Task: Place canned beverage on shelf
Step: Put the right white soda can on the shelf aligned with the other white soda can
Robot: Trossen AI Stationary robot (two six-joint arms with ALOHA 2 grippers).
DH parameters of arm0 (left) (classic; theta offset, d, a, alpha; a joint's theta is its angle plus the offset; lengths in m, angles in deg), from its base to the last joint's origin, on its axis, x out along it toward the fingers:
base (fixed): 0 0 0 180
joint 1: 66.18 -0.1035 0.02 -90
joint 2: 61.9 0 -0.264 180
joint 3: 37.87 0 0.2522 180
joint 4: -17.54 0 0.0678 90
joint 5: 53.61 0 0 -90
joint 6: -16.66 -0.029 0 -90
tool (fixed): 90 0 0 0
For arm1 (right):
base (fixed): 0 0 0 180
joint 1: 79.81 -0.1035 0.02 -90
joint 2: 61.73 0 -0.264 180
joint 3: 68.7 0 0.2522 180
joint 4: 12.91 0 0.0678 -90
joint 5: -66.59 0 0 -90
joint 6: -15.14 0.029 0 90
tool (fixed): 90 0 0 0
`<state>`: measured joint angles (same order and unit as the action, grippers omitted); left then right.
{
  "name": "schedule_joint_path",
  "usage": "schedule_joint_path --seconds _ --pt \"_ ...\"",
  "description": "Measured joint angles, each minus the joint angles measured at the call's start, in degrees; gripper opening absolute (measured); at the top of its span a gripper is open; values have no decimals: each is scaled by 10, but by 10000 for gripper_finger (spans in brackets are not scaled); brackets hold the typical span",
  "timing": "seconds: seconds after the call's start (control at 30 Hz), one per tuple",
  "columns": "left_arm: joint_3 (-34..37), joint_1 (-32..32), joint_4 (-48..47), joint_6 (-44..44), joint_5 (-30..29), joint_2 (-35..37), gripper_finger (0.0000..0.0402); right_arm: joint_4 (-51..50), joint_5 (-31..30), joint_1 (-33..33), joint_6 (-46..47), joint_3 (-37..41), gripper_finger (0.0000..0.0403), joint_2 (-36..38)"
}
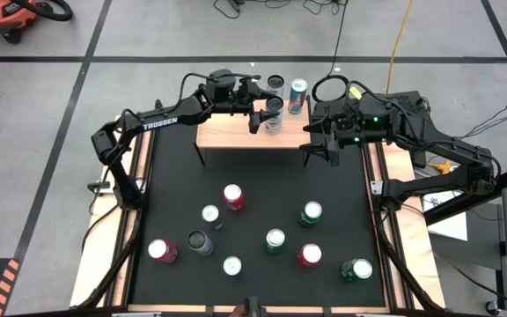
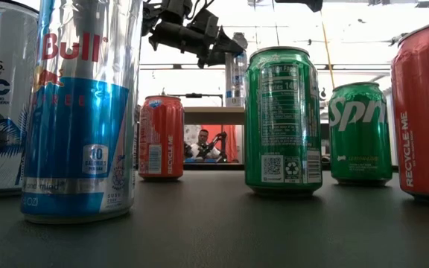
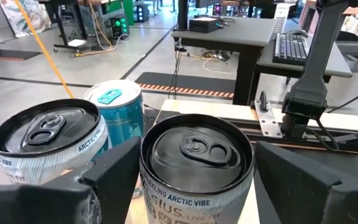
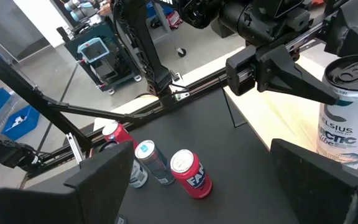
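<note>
Closest to the low camera stands a tall blue-and-silver can (image 2: 80, 112), with a white can (image 2: 2, 97) beside it at the picture's edge, a green can (image 2: 283, 119) further along, then a second green can (image 2: 360, 134) and a red can (image 2: 425, 112) at the far side. Another red can (image 2: 161, 138) stands deeper on the black counter (image 1: 253, 189).

From above, the shelf (image 1: 236, 132) sits at the far edge of the counter, a light wooden board on thin black legs. Three cans stand on it: a dark-topped can (image 1: 274, 113) between the fingers of the left gripper (image 1: 267, 116), a second dark-topped can (image 1: 275, 84) just behind it, and a teal-topped can (image 1: 298, 92) beside that one. In the left wrist view the nearest of these, the dark-topped can (image 3: 196, 165), stands upright between the two fingers (image 3: 114, 177) with a narrow gap showing on each side, so the jaws are apart around it rather than clamped; the other two show just beyond it.

The right gripper (image 1: 319, 148) hangs just past the shelf's right end, above the counter, its jaws wide apart and holding nothing. Its wrist view shows the left gripper (image 4: 278, 68) beside a can (image 4: 347, 109) on the shelf.

Nearer the front of the counter, nine more cans are scattered, standing apart from each other.
</note>
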<state>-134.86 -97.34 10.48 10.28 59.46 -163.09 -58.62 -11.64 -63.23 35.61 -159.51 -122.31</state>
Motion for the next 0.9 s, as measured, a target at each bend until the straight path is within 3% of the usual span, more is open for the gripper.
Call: schedule_joint_path --seconds 0.63,0.77,0.9 --pt "0 1 -10 31 -24 54 313 0 0 0 1 0 357 0" --pt "0 3 -93 125 -13 83 313 0 0 0 3 0 357 0" --pt "0 21 -228 155 4 116 305 0 0 0 9 0 357 0"
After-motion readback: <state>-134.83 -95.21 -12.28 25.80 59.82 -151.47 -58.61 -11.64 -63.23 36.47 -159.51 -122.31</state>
